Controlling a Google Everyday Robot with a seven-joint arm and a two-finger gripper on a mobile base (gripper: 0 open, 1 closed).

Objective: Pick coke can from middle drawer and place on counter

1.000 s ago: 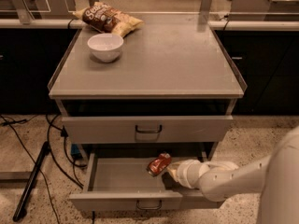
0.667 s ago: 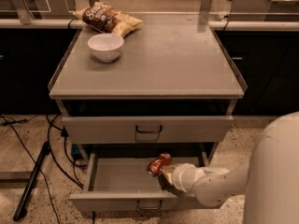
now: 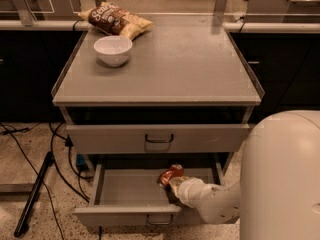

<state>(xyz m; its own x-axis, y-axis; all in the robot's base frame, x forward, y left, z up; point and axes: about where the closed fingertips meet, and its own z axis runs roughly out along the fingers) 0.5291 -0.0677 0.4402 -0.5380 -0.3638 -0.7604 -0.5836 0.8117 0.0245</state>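
Scene: a grey drawer cabinet seen from above and in front, with the robot's white body filling the lower right corner.
Coke can: lies tilted inside the open middle drawer, right of centre and towards the back, under the closed upper drawer.
Gripper: reaches into the middle drawer from the right on the white arm, and sits just in front of the can, against it or nearly so. Its working end is shut, dark and partly hidden by the can, so it cannot be told whether it is already holding the can.
Counter: carries a white bowl at the left rear and a brown-and-yellow chip bag behind it. No can stands on it.
Progress: the drawer is pulled out and the gripper has arrived at the can. By judgement, what remains is a secure hold, the lift clear of the drawer, the carry upward past the upper drawer front, and the set-down on the counter.
Change from earlier frames: the robot's body bulks larger and further left, and the arm appears shorter and more tucked in. The can keeps about the same place and tilt, and the bowl and bag are unmoved.
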